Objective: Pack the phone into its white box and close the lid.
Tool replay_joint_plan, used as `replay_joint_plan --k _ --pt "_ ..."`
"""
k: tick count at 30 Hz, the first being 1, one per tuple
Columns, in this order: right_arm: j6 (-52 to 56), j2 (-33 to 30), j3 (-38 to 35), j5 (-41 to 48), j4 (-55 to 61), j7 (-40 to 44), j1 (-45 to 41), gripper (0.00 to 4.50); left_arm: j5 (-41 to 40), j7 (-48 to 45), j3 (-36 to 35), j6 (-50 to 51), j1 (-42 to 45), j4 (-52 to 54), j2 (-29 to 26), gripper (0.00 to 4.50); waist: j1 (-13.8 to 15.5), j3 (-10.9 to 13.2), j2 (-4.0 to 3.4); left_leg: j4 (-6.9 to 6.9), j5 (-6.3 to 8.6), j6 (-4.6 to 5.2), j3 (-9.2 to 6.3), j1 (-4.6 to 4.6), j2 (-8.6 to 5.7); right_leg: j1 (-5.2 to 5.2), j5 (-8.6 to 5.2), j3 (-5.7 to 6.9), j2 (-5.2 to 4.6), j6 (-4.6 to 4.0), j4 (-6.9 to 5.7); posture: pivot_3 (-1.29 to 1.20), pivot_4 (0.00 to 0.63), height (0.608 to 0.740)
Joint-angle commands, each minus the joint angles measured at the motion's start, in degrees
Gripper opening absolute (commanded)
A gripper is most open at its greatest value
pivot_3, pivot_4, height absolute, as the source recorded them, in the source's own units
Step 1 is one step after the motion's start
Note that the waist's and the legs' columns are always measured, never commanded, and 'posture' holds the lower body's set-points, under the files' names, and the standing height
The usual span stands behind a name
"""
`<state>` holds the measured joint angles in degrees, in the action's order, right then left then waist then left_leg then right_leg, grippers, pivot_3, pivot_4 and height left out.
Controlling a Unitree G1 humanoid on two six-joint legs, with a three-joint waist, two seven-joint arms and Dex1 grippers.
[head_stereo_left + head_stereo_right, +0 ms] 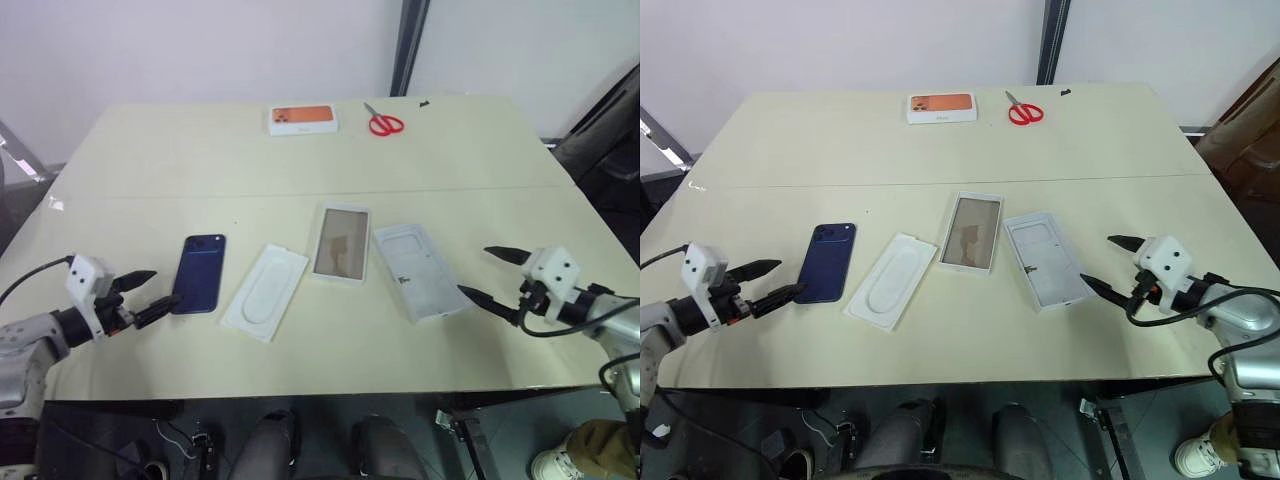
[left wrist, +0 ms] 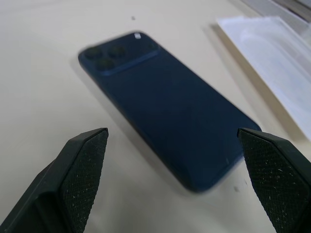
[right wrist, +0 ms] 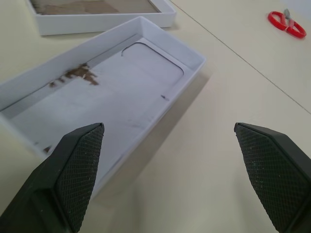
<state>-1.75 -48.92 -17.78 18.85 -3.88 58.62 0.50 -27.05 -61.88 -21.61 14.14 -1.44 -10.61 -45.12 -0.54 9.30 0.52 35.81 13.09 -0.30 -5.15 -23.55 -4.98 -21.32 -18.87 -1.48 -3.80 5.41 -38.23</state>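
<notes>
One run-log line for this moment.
phone: on table, unpacked | white box: empty | lid: off, inside up | left claw: open | right claw: open

I see a cream table [image 1: 300, 330] with a seam line running across it. At its far edge an orange-printed white box [image 1: 303, 120] lies flat, red-handled scissors [image 1: 383, 122] near it on the right. Nearer me, a thin white moulded insert [image 1: 266, 291] lies flat, slightly tilted.

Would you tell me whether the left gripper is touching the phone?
Apart: the left wrist view shows the left gripper open, with table between its left fingertip and the phone.
</notes>
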Motion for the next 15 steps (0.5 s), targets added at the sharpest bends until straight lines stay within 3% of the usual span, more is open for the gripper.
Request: replay_joint_plan --k 1,15 --pt "0.0 -1.7 -3.3 1.5 1.1 1.2 1.1 4.5 -1.3 -1.0 -2.6 -1.0 -0.9 1.5 -0.9 4.47 0.0 0.0 0.0 0.0 0.0 0.0 0.0 0.0 0.01 0.01 0.0 0.0 0.0 0.0 0.01 0.0 0.15 0.734" --pt "-1.2 -1.2 -0.7 -0.5 -1.2 1.0 -2.7 4.5 0.5 -0.6 -0.6 -2.7 1.3 2.5 -1.0 4.47 0.0 0.0 0.0 0.0 0.01 0.01 0.03 0.01 0.01 0.01 0.0 -0.01 0.0 0.0 0.02 0.0 0.15 0.734"
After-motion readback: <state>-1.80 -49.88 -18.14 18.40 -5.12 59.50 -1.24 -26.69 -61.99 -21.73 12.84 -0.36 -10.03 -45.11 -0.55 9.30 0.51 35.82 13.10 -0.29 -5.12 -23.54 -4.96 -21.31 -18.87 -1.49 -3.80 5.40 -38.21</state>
